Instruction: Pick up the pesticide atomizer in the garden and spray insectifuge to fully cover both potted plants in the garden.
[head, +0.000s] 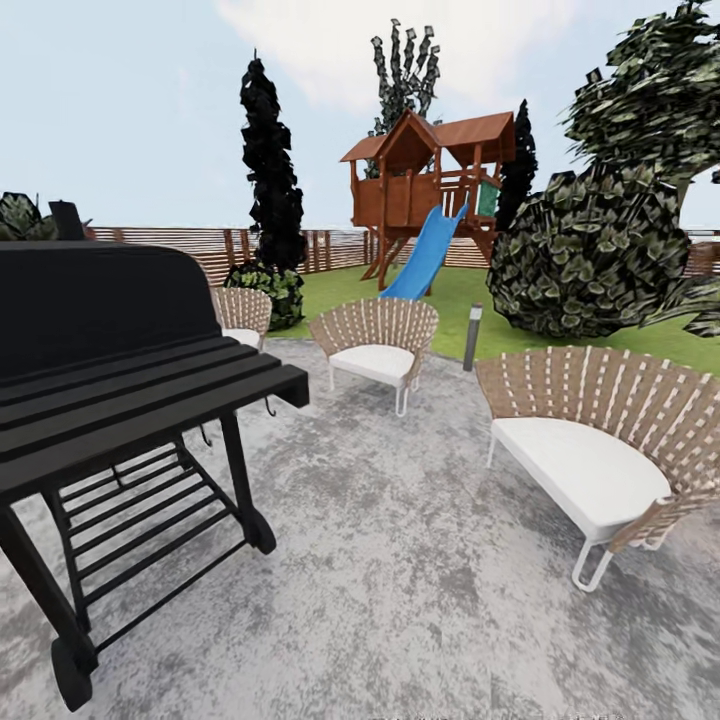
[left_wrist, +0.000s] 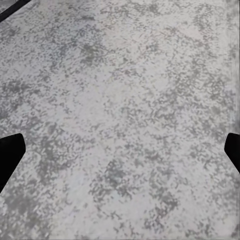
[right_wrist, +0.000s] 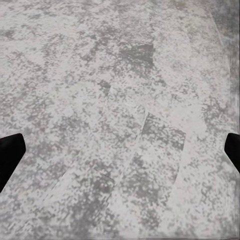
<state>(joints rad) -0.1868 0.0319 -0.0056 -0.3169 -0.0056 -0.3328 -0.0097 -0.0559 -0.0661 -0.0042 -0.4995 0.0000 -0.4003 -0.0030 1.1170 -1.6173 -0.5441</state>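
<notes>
Both the left gripper and right gripper are hanging spread wide over mottled grey paving beside the black grill.

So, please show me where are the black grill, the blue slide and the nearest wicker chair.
black grill (head: 130, 385), head view, on its slatted side shelf.
blue slide (head: 428, 252), head view, on the middle of the chute.
nearest wicker chair (head: 580, 465), head view, on its white seat cushion.
</notes>
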